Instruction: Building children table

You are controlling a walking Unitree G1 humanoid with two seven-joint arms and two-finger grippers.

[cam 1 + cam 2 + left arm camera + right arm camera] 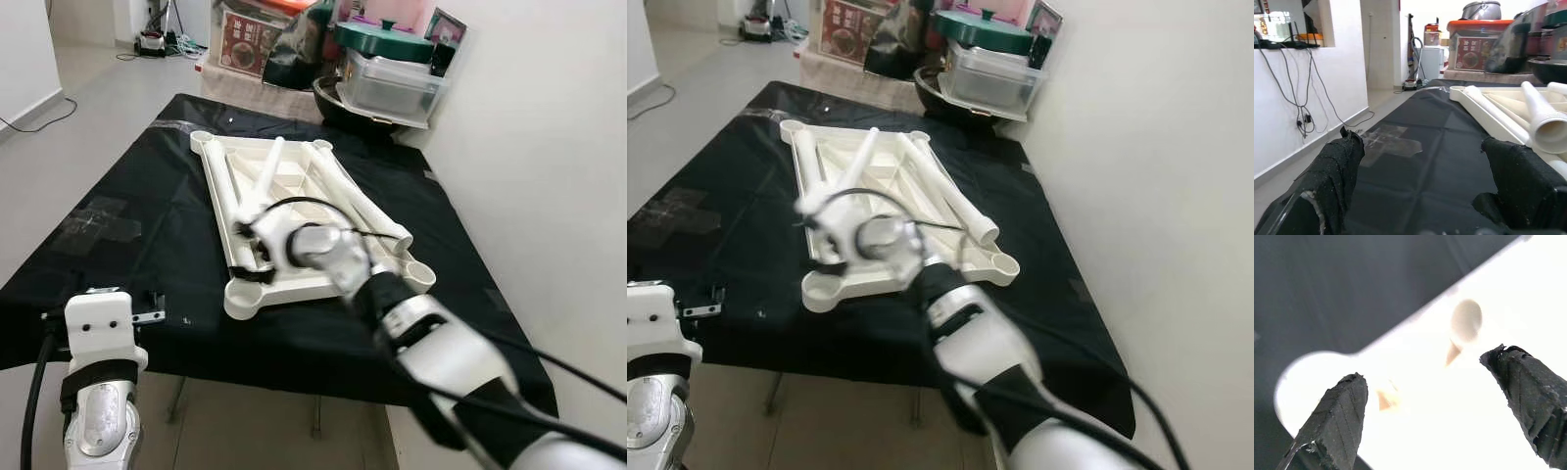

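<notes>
Black cloth covers the desk (118, 245), and dead centre on it lies the white plastic tabletop (294, 286), flipped underside up, with the loose white legs (338, 181) piled across its ribbed belly, one of them angled toward twelve o'clock, another running out to about four o'clock where its open end juts past the rim near the corner socket (419, 275). That pile is the big worry: those round legs sit loose on a slick panel, and any nudge from the arm sweeping over could send one rolling off toward the desk's three o'clock edge by the wall. Next risk, the tabletop itself; it looks light, so I'd judge a downward push at the six o'clock rim could skid or tip it on the cloth. Now the right tool (1435, 406) is over the tabletop's near edge, around seven o'clock of the panel, fingers spread wide with nothing between them, the rounded corner below in the right wrist view, blurred, so contact I cannot call. A snagged black cable on the forearm looks possible too. Left tool (1425, 196) waits low at the desk's seven o'clock edge, fingers wide apart and empty, well clear of the tabletop.
</notes>
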